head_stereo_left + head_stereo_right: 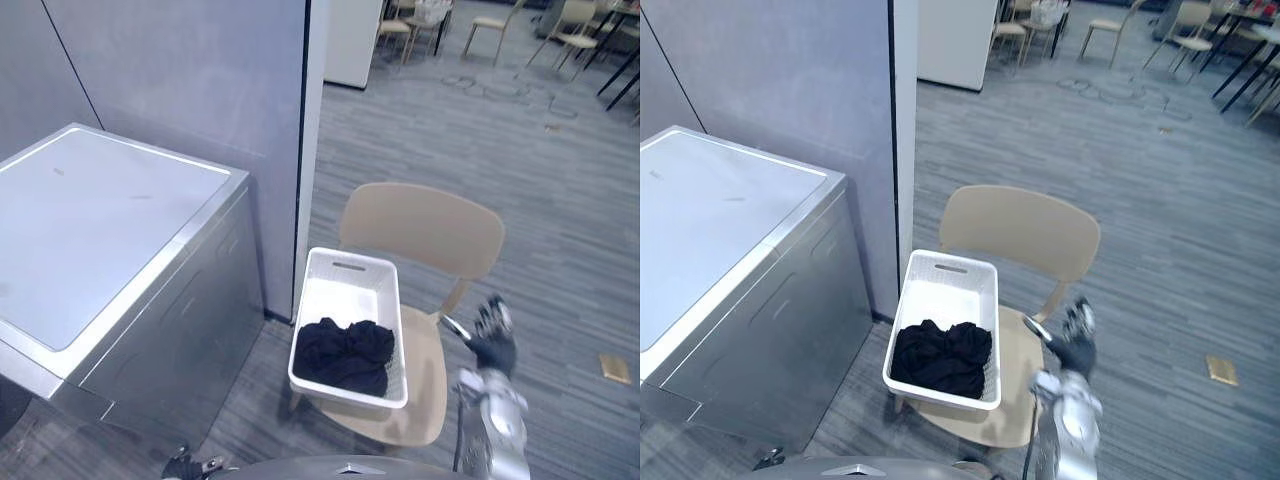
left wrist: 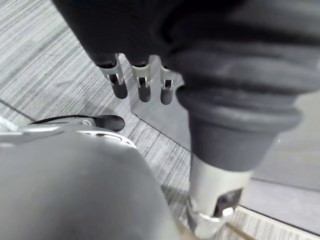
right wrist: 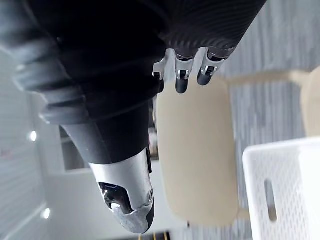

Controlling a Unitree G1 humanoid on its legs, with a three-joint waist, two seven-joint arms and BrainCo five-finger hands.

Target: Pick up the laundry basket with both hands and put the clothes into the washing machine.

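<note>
A white laundry basket (image 1: pixel 350 262) stands on the seat of a beige chair (image 1: pixel 420 225), and a heap of black clothes (image 1: pixel 343 355) lies in its near half. To its left is the silver washing machine (image 1: pixel 100 230), its top lid closed. My right hand (image 1: pixel 492 335) hangs open beside the chair's right edge, apart from the basket, and holds nothing. The right wrist view has its fingers (image 3: pixel 182 75) straight before the chair back, with a basket (image 3: pixel 280 190) corner to one side. My left hand (image 2: pixel 142 85) is open low over the floor and holds nothing.
A grey partition wall (image 1: pixel 200 80) rises behind the machine and ends just left of the chair. Open carpet floor spreads to the right, with a small tan object (image 1: pixel 615 368) lying on it. Several chairs (image 1: pixel 490 20) and tables stand far back.
</note>
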